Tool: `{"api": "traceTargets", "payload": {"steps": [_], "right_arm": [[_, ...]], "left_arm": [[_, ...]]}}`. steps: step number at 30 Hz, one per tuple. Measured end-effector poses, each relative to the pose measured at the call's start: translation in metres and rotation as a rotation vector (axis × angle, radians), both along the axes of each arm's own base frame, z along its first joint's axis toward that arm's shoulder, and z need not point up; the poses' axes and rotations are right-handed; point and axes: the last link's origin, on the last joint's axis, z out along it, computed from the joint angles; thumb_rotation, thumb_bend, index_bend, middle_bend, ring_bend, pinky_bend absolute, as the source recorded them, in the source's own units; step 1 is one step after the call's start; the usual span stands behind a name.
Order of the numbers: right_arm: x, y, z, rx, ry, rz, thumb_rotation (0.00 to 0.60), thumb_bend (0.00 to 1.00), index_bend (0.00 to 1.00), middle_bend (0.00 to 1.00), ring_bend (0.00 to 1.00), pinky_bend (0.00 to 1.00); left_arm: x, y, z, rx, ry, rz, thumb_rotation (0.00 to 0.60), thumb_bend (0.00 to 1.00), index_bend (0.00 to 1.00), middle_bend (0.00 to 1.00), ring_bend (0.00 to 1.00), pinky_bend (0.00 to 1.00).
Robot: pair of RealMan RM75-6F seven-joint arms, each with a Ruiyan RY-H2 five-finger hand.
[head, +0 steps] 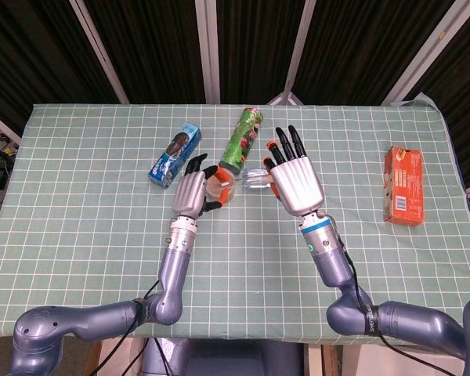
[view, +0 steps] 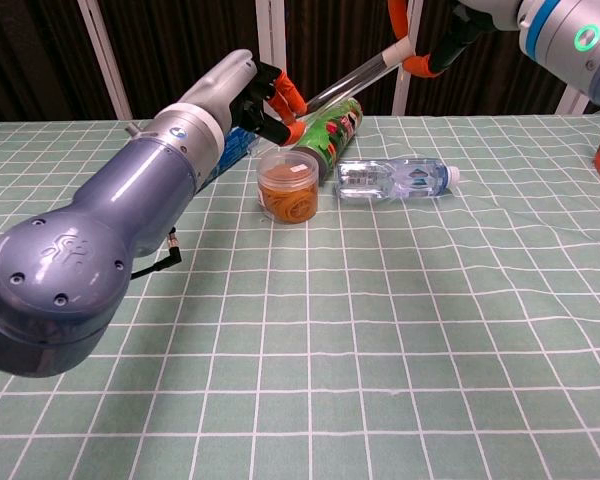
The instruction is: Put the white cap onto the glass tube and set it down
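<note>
The glass tube (view: pixel 348 79) slants in the air above the back of the table in the chest view, its high end to the right. A white cap (view: pixel 393 52) sits at that high end. My right hand (view: pixel 432 45) pinches the capped end between orange fingertips. The tube's low end is held by my left hand (view: pixel 262 98), fingers curled round it. From the head view I see the backs of the left hand (head: pixel 191 193) and right hand (head: pixel 295 178) close together, and the tube shows faintly between them.
Under the tube stand a clear jar of orange bands (view: pixel 287 189), a lying green chips can (view: pixel 332 132) and a lying water bottle (view: pixel 395 180). A blue packet (head: pixel 175 153) lies back left. An orange box (head: pixel 403 186) lies far right.
</note>
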Motion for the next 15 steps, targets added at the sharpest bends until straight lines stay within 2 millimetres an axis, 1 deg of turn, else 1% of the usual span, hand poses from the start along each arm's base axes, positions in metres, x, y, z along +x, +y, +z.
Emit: {"api": "traceTargets", "payload": {"steps": [10, 11, 13, 15], "right_arm": [[0.0003, 0.0007, 0.0028, -0.005, 0.002, 0.002, 0.6, 0.36, 0.69, 0.29, 0.07, 0.0], [0.0003, 0.0008, 0.003, -0.005, 0.003, 0.003, 0.6, 0.36, 0.68, 0.29, 0.07, 0.0], [0.0003, 0.0011, 0.0034, -0.007, 0.006, 0.005, 0.6, 0.36, 0.62, 0.29, 0.07, 0.0], [-0.0003, 0.0013, 0.004, -0.008, 0.011, 0.004, 0.6, 0.36, 0.51, 0.28, 0.07, 0.0]], "left_arm": [[0.0047, -0.0005, 0.0012, 0.007, -0.011, -0.01, 0.6, 0.75, 0.53, 0.45, 0.08, 0.0], [0.0051, -0.0006, 0.0014, 0.007, -0.013, -0.011, 0.6, 0.75, 0.53, 0.45, 0.08, 0.0], [0.0055, -0.0008, 0.0015, 0.007, -0.014, -0.011, 0.6, 0.75, 0.53, 0.45, 0.08, 0.0], [0.0056, -0.0011, 0.0015, 0.008, -0.012, -0.013, 0.6, 0.75, 0.53, 0.45, 0.08, 0.0]]}}
